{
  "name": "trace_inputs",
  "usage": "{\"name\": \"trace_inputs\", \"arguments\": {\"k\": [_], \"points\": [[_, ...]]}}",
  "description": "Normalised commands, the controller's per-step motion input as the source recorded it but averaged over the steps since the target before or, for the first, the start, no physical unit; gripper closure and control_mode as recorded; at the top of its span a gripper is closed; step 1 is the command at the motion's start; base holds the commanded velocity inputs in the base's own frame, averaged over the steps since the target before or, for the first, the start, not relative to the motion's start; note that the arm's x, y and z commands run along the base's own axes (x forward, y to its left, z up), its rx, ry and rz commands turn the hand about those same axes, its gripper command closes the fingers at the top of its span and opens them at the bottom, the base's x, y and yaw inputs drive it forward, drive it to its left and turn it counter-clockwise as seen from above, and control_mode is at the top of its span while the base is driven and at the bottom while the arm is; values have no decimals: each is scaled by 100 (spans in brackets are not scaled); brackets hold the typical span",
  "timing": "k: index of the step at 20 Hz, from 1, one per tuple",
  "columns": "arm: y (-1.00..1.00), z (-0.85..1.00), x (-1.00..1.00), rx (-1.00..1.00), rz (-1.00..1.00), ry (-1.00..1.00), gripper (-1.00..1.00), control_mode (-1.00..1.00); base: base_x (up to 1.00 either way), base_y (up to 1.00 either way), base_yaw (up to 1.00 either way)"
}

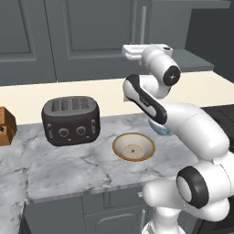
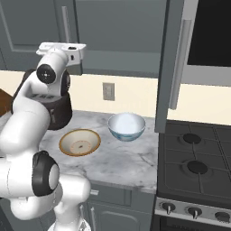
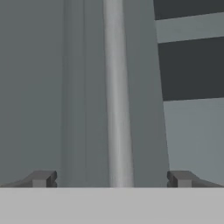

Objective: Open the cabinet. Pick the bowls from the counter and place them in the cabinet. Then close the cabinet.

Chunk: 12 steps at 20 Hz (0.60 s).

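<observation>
The cabinet [image 1: 91,32] has its left door shut and its right door [image 2: 169,67] swung out, showing a grey shelf [image 3: 192,30] inside. My gripper [image 3: 111,178] is open, level with the lower end of the left door's silver bar handle [image 3: 116,87]. That handle runs between the two fingertips [image 3: 41,178] in the hand view. In the base views the hand [image 1: 132,51] [image 2: 67,50] is raised against that door. The cream bowl with a tan rim [image 1: 133,147] [image 2: 80,142] sits on the marble counter [image 1: 68,169]. The white and blue bowl [image 2: 127,126] stands to its right, partly behind my arm [image 1: 162,130].
A dark toaster [image 1: 71,119] stands on the counter left of the bowls. A brown object [image 1: 5,125] is at the far left edge. A black stove [image 2: 194,153] adjoins the counter on the right, below the open door. A wall outlet [image 2: 108,91] sits on the cream backsplash.
</observation>
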Motion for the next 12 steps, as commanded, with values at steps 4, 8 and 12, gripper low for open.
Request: {"name": "trace_inputs", "arguments": {"k": [4, 8, 12], "points": [[0, 0, 53, 0, 0, 0, -100, -100, 0, 0, 0], [0, 0, 49, 0, 0, 0, -100, -100, 0, 0, 0], [0, 0, 45, 0, 0, 0, 100, -100, 0, 0, 0]]}}
